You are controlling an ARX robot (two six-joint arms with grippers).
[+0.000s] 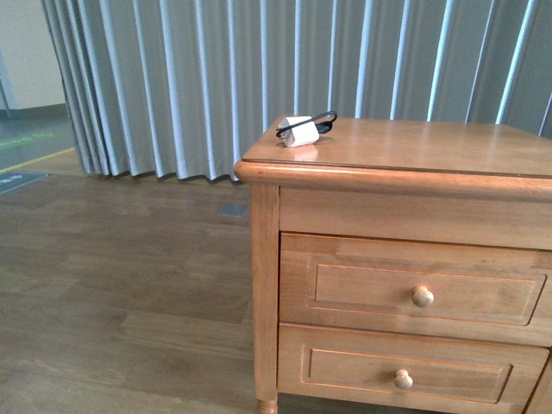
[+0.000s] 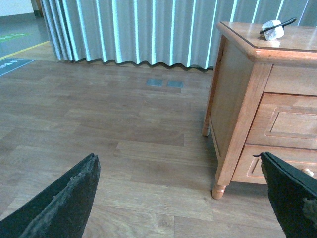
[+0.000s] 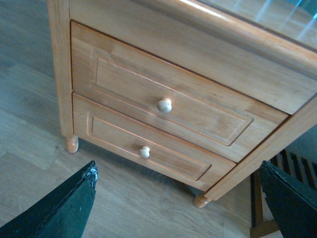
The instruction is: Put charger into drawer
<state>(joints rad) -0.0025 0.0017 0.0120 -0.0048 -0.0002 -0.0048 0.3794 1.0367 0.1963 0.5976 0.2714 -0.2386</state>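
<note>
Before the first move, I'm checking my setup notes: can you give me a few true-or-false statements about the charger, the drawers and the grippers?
The charger lies on the cabinet top, near a corner. True.
The upper drawer is pulled open. False: it is shut.
The left gripper holds the charger. False: it is open and empty.
The right gripper is open and holds nothing. True.
The lower drawer has one round knob. True.
</note>
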